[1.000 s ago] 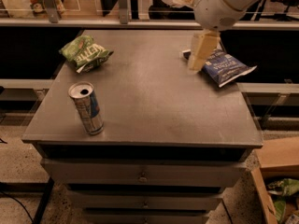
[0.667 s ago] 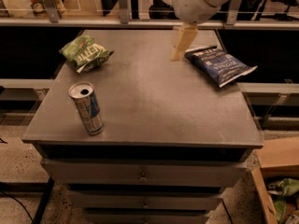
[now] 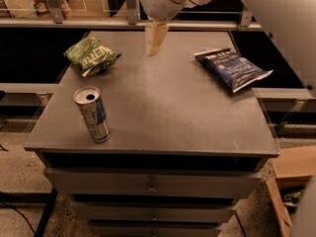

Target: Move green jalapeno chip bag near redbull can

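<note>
The gripper (image 3: 154, 41) has swung left. A second ago it hung at the blue bag's (image 3: 232, 68) left edge, covering part of it. Now it hangs over the back middle of the table (image 3: 163, 112), between that bag and the green bag (image 3: 91, 56). The blue bag shows whole. The arm (image 3: 281, 28) now fills the upper right corner.

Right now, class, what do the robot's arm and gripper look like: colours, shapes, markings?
The robot's arm is a smooth, rounded white shell with thin dark seam lines. The gripper, hanging over the far middle of the grey table, is cream-coloured, flat and tapering downward. No cables or printed markings show.
</note>
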You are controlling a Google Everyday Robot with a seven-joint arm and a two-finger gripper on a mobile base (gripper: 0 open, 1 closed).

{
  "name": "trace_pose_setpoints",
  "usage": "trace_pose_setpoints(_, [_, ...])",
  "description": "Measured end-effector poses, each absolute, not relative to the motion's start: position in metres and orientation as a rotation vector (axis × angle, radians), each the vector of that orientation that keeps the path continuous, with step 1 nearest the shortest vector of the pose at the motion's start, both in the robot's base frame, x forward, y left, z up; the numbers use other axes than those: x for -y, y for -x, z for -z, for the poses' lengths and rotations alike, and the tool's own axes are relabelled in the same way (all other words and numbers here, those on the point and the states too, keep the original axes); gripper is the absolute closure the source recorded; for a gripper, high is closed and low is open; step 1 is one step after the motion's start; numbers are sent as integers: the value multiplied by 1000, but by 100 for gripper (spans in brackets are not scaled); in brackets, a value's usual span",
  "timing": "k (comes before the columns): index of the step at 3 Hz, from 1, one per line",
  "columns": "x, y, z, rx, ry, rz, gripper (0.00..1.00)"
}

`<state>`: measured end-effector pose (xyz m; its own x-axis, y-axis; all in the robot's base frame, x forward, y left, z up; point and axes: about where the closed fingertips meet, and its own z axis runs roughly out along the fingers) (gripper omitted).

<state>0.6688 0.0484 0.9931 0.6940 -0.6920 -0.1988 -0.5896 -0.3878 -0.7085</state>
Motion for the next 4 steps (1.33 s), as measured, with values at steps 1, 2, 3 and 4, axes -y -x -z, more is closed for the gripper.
trace_pose_setpoints(1, [-83, -694, -975, -970, 2121, 230, 0])
trace_pose_setpoints(2, [-106, -724, -955, -1007, 2073, 274, 0])
trace_pose_setpoints(3, [-122, -745, -936, -1023, 2032, 283, 0])
trace_pose_setpoints(4, [-128, -756, -919, -1027, 2001, 266, 0])
